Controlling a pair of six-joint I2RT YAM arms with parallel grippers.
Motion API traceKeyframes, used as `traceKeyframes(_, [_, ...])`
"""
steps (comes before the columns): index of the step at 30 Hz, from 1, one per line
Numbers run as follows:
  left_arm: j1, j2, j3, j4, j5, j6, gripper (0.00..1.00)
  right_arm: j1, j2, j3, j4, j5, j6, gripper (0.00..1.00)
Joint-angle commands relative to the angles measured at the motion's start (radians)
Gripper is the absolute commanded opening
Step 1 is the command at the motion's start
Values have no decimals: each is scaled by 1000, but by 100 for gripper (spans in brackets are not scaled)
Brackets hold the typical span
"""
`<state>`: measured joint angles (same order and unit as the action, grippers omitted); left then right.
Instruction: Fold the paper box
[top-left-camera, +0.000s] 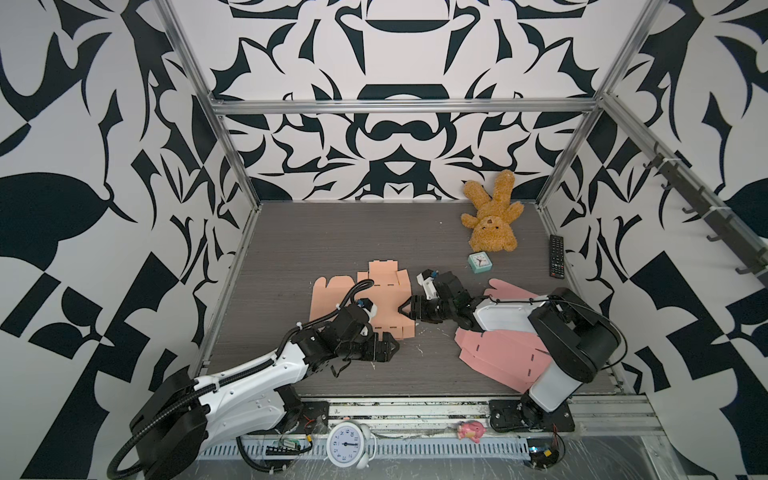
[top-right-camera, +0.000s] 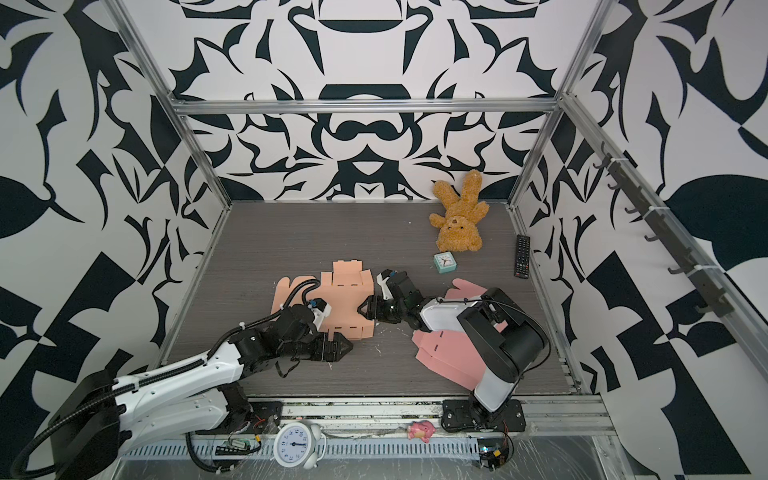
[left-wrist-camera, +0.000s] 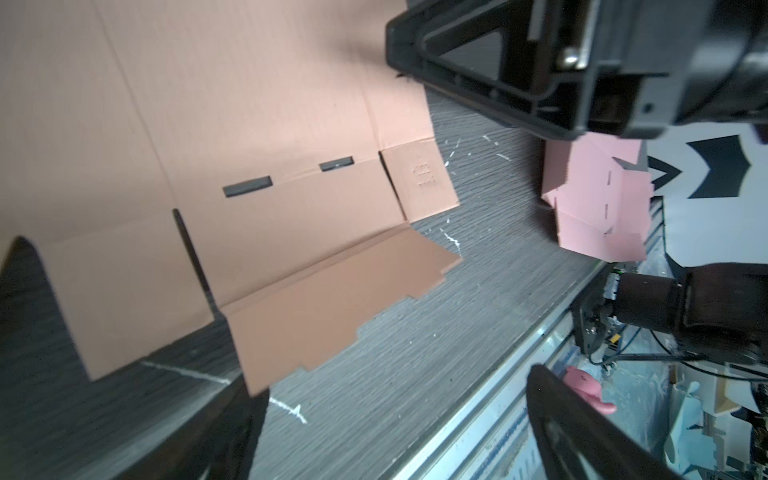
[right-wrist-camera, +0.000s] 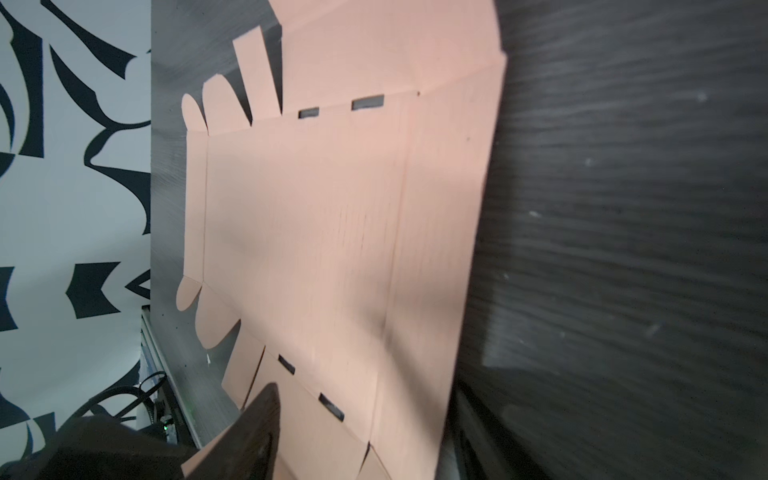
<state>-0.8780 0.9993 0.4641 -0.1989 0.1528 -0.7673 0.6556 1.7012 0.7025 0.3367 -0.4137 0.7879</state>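
Observation:
The paper box (top-left-camera: 386, 278) (top-right-camera: 347, 282) is a flat peach cardboard blank lying unfolded at mid-table. My left gripper (top-left-camera: 388, 343) (top-right-camera: 340, 345) sits open at its near edge. In the left wrist view (left-wrist-camera: 392, 382) the jaws span bare table, and a shaded edge flap (left-wrist-camera: 332, 299) tilts up beside one finger. My right gripper (top-left-camera: 405, 309) (top-right-camera: 365, 308) is at the blank's right edge. In the right wrist view (right-wrist-camera: 365, 390) its jaws stand wide apart, with the blank's edge panel (right-wrist-camera: 436, 249) between them. I see no grip on the blank.
A second, pink blank (top-left-camera: 507, 353) (left-wrist-camera: 594, 199) lies under the right arm. A teddy bear (top-left-camera: 492, 220), a small teal clock (top-left-camera: 478, 262) and a remote (top-left-camera: 557, 255) are at the back right. A white alarm clock (top-left-camera: 345, 444) and a pink toy (top-left-camera: 471, 430) rest on the front rail.

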Motion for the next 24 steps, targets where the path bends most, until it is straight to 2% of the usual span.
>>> traceKeyframes(1, [54, -37, -13, -29, 60, 34, 99, -4, 40, 24, -3, -10, 16, 64])
traceKeyframes(6, [128, -48, 3, -33, 97, 66, 99, -9, 65, 50, -1, -20, 22, 59])
traceKeyframes(10, [211, -57, 11, -28, 145, 89, 99, -11, 88, 68, 1, -23, 25, 41])
traceKeyframes(13, [260, -60, 6, -25, 168, 107, 99, -12, 107, 78, 11, -31, 31, 34])
traceKeyframes(24, [381, -1, 5, 20, 212, 174, 99, -13, 144, 112, 7, -60, 22, 20])
